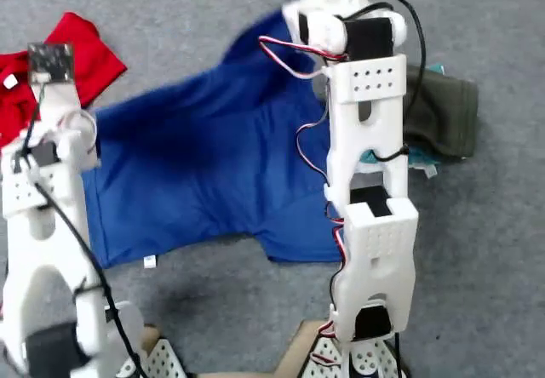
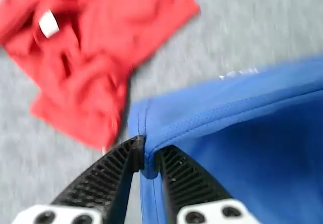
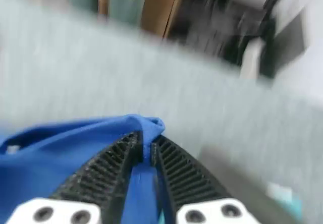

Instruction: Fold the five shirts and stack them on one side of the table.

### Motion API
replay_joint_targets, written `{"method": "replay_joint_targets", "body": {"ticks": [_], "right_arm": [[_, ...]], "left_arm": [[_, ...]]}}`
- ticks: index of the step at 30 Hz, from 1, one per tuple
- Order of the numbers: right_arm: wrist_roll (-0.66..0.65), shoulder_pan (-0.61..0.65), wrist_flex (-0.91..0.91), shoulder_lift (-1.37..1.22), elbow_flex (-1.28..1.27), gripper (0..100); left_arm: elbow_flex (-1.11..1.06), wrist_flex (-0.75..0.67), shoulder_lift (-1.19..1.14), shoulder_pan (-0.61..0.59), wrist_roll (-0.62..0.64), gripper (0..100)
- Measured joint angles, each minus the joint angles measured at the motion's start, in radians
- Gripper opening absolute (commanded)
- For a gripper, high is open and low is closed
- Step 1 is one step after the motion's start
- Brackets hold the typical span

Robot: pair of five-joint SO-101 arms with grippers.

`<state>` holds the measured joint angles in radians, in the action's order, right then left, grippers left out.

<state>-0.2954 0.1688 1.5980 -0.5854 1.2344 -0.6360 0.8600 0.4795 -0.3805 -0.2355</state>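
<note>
Middle stage, by the look of it. Blue shirt [image 1: 204, 174] is spread mid-table [image 1: 477, 267], unfolded. Left gripper [image 2: 147, 158] is clamped on its left corner hem. At the right edge, an olive shirt [image 1: 443, 118] sits folded on a teal one [image 1: 421, 167]. Red shirt [image 1: 81, 54] is crumpled in the far-left corner. Right gripper [image 3: 146, 151], arm stretched to the far edge, pinches the blue shirt's far corner.

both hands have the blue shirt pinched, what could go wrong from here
1. The left hand and right hand each grip only a thin edge of the blue shirt, so the cloth may slip out mid-fold.
2. The red shirt lies right beside the left hand's corner and could get dragged along.
3. The folded dark green shirt sits close by the right arm; a sweep might knock it askew.
</note>
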Motion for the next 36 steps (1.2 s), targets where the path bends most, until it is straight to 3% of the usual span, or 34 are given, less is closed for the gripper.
{"method": "replay_joint_targets", "body": {"ticks": [2,6,11,16,27,32,36], "right_arm": [[-0.017,0.0,0.112,0.0,-0.002,1.4],[-0.066,-0.029,0.158,0.035,-0.12,1.4],[-0.144,-0.035,0.16,0.25,-0.482,1.4],[-0.219,-0.075,0.077,0.535,-0.922,1.4],[-0.321,-0.084,-0.155,1.108,-1.841,1.4],[-0.321,-0.094,-0.199,1.204,-2.042,1.4],[-0.341,-0.15,-0.269,1.212,-2.084,1.4]], "left_arm": [[-0.086,0.057,0.091,0.023,-0.049,3],[-0.311,0.123,0.298,0.044,-0.16,3],[-0.555,0.192,0.563,-0.002,-0.193,3],[-0.617,0.33,0.712,-0.044,-0.196,3],[-0.646,0.311,0.703,-0.124,-0.227,3],[-0.646,0.376,0.703,-0.129,-0.342,3],[-0.654,0.391,0.703,-0.129,-0.358,3]]}}
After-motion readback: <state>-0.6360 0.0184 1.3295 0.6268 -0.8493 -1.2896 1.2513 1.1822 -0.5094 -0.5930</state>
